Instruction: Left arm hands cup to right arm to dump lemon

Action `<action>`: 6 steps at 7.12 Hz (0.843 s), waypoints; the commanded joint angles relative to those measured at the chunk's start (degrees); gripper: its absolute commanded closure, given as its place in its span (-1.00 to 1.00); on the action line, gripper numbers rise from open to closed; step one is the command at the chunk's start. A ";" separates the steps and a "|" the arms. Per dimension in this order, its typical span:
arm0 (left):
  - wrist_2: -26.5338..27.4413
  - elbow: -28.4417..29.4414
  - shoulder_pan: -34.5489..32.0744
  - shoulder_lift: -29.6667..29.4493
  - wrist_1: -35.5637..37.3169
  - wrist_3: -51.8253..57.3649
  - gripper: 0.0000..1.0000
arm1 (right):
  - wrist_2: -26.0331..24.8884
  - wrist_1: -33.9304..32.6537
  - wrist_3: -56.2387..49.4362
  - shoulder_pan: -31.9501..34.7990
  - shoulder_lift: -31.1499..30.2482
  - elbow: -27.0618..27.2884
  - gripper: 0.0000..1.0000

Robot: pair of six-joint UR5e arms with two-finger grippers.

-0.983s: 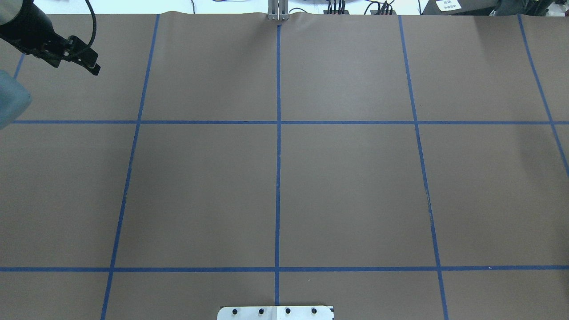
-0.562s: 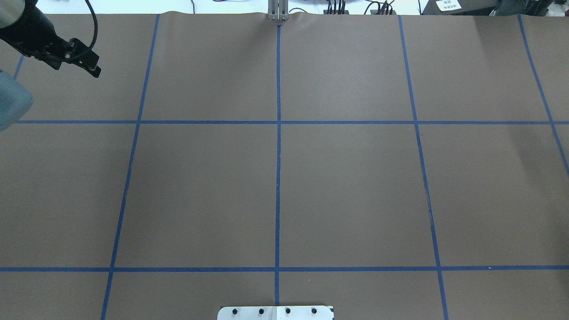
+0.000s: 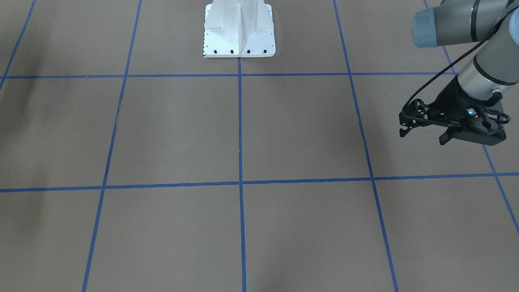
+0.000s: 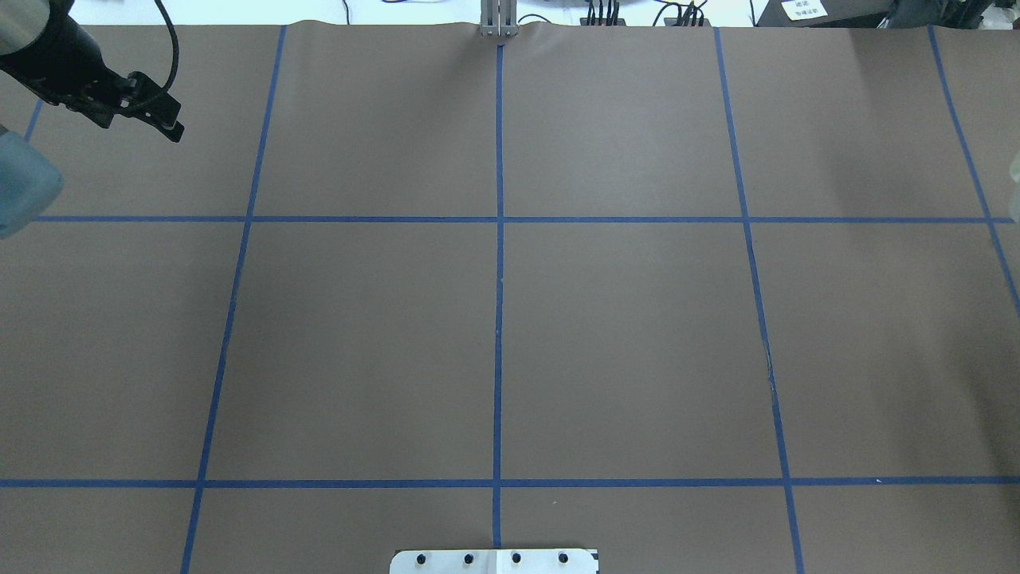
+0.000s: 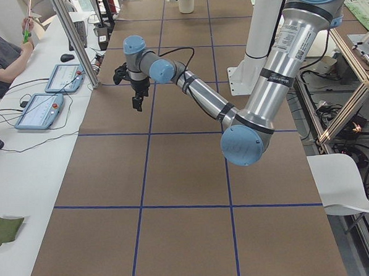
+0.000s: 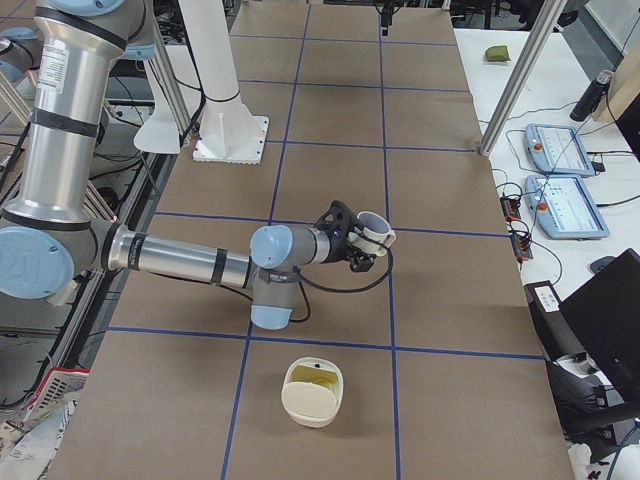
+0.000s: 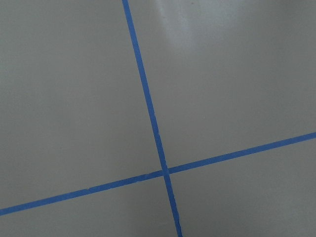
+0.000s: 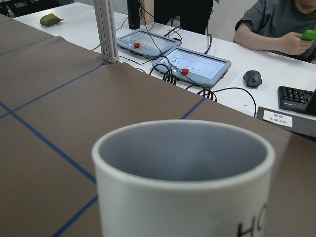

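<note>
Close before the right wrist camera: a cream-white, smooth-walled cylindrical cup (image 8: pixel 173 202), thick rounded rim, matt grey inside, dark letters low on the wall. From the right side camera, the same cup up off the brown, matt, paper-like tabletop (image 6: pixel 440 290), at the tip of the black right end effector (image 6: pixel 362 248). Clamped there. Right arm low, stretched nearly level over the tabletop, a blue-capped joint hanging beneath it.

Small yellow-green lemon (image 6: pixel 316 377) pieces inside a cream-white rounded container (image 6: pixel 312 408) on the tabletop, lower than the right end effector, farther toward the robot's right end, apart from it.

Left end effector (image 4: pixel 171 129), black and angular with thin linkage bars, hovering tip-down above a crossing of blue tape lines (image 7: pixel 165 172). Fingers wide apart. Left arm of silver tubes and blue-grey caps, bent at the elbow, forearm running out long to the wrist.

Beyond the right end effector, past an aluminium post (image 8: pixel 106 29): two grey touch panels (image 8: pixel 192 61), a black mouse (image 8: pixel 252 78), a person's grey sleeve (image 8: pixel 269 22).
</note>
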 commanded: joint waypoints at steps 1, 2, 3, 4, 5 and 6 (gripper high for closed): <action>-0.03 -0.09 1.77 -0.77 -0.07 -4.51 -1.00 | -1.85 -14.75 0.40 -3.96 10.21 3.19 0.49; -0.12 0.25 3.52 -2.00 -0.07 -8.36 -1.00 | -9.79 -18.45 0.49 -9.47 13.99 3.54 0.52; -0.12 0.61 4.24 -3.92 -0.07 -14.49 -1.00 | -17.52 -21.88 0.93 -15.79 17.68 3.37 0.53; -0.64 2.44 4.51 -7.33 -0.24 -21.43 -1.00 | -21.60 -26.26 1.02 -19.34 21.81 3.54 0.53; -2.99 6.11 5.73 -11.89 -0.68 -29.67 -1.00 | -25.91 -28.74 2.58 -22.68 24.90 3.45 0.56; -3.28 9.63 6.09 -17.16 -0.77 -37.07 -1.00 | -33.00 -30.16 3.12 -27.24 27.80 3.02 0.55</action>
